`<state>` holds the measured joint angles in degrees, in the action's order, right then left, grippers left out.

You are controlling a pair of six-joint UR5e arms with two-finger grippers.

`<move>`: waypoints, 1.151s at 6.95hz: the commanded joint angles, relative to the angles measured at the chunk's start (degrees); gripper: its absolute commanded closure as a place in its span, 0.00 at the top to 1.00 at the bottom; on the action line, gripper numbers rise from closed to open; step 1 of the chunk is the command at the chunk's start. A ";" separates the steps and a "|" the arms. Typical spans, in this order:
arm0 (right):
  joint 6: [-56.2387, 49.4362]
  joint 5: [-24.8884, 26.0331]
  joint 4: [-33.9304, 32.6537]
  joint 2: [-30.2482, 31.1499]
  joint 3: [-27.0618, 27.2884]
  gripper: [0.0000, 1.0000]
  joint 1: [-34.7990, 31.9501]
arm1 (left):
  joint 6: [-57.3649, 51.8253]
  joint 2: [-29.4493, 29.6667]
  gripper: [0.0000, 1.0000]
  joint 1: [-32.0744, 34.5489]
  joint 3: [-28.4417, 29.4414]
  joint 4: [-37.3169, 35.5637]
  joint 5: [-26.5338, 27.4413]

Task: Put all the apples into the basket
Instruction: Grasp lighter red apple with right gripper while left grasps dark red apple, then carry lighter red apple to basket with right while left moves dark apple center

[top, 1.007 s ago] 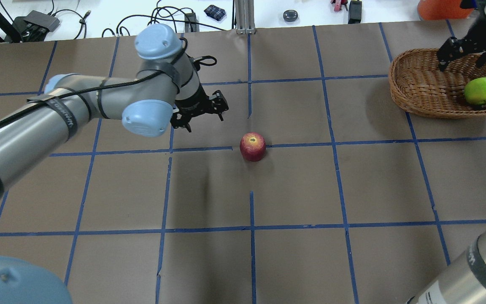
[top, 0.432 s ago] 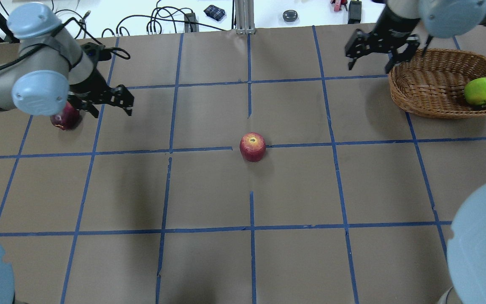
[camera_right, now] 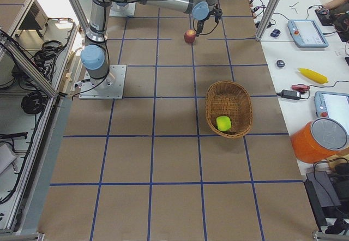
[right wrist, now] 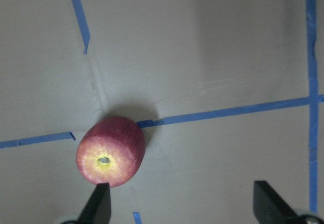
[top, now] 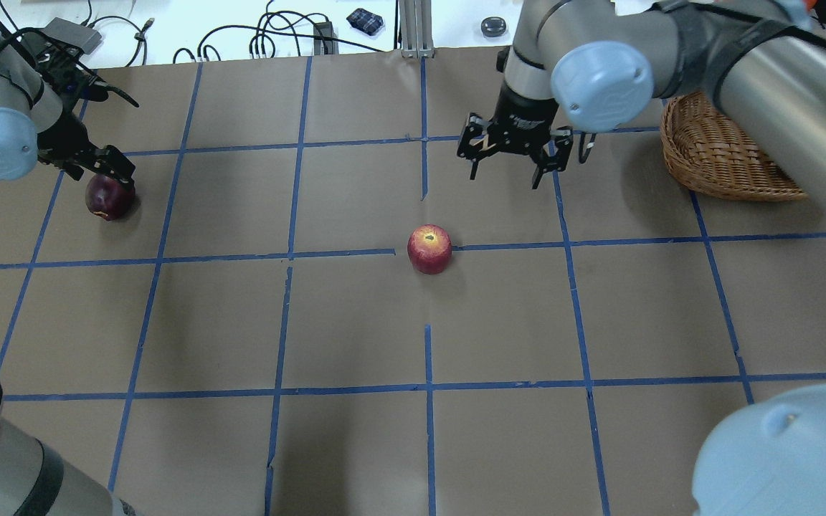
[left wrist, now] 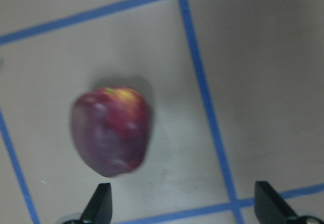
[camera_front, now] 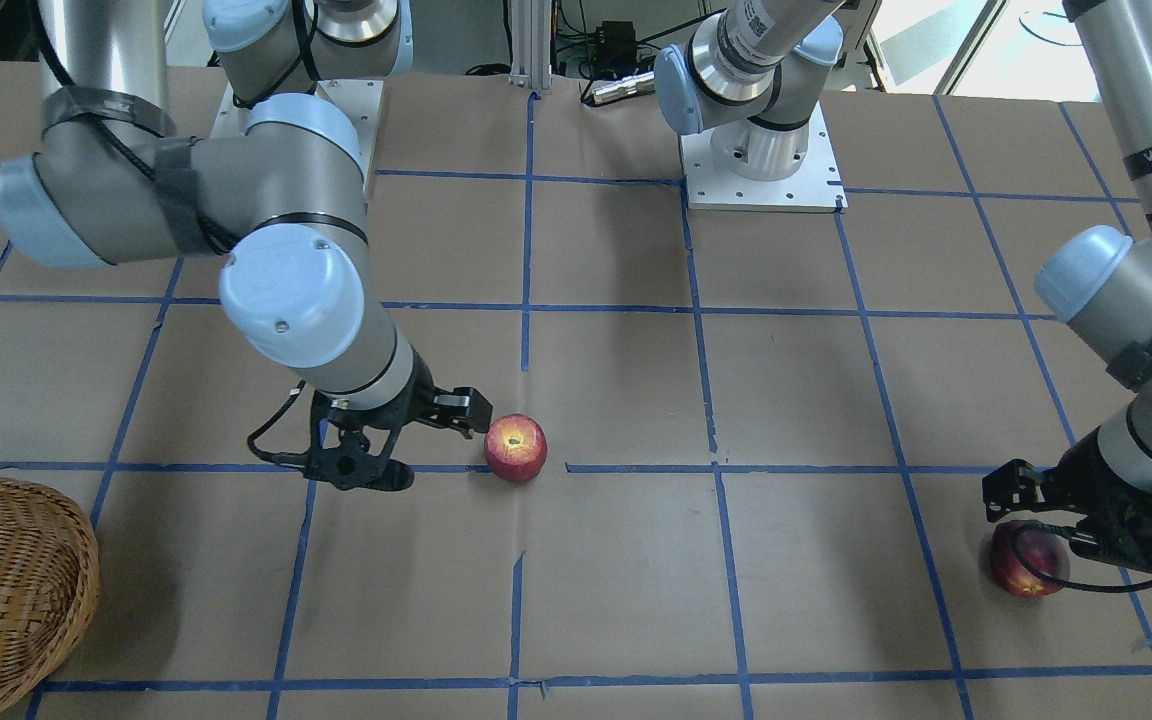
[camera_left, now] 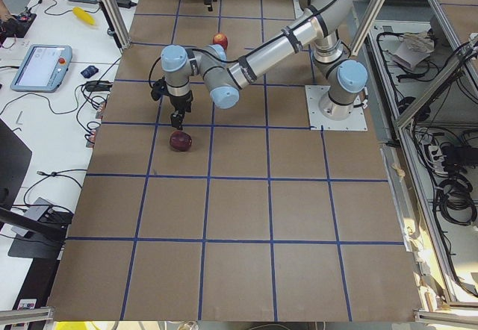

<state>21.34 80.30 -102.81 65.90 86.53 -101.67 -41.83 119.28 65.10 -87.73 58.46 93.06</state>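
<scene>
Left gripper (top: 101, 163) is wide open, holding nothing. It hangs over the dark maroon apple (top: 109, 196) at the left end of the table (top: 355, 322). My left wrist cam is blurred but shows that apple off toward one fingertip (left wrist: 101, 206), not centred between them. Right gripper (top: 506, 168) is also spread wide and empty, near the red apple (top: 429, 249) at table centre; its wrist cam puts that apple by one finger too. Overhead, the right arm (top: 743, 50) hides the inside of the basket (camera_right: 229, 96). Only the right side cam shows the green apple (camera_right: 223, 123) lying in it.
</scene>
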 commanded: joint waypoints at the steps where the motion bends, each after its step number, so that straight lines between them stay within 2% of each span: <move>1: 5.54 -3.48 -9.54 -3.48 4.77 1.00 -5.45 | -6.31 5.33 1.00 -2.68 2.12 -3.42 0.01; 3: 5.82 -3.49 -14.66 -8.05 5.23 1.00 -7.66 | -5.46 6.84 1.00 -3.14 1.86 -4.06 -0.69; 6: 5.81 -2.17 -16.01 -9.12 5.58 1.00 -7.15 | -5.37 7.02 1.00 -3.40 0.89 -3.62 -4.10; 7: 5.99 -2.17 -15.93 -8.69 4.62 0.44 -6.36 | -5.54 7.63 0.95 -4.62 0.54 -2.92 -6.38; 8: 6.17 -1.30 -16.01 -8.25 4.18 0.00 -5.31 | -5.80 8.24 0.79 -5.33 0.89 -2.92 -6.58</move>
<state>27.31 78.30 -118.69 57.18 91.35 -108.08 -47.38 126.83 60.72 -86.94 55.30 87.63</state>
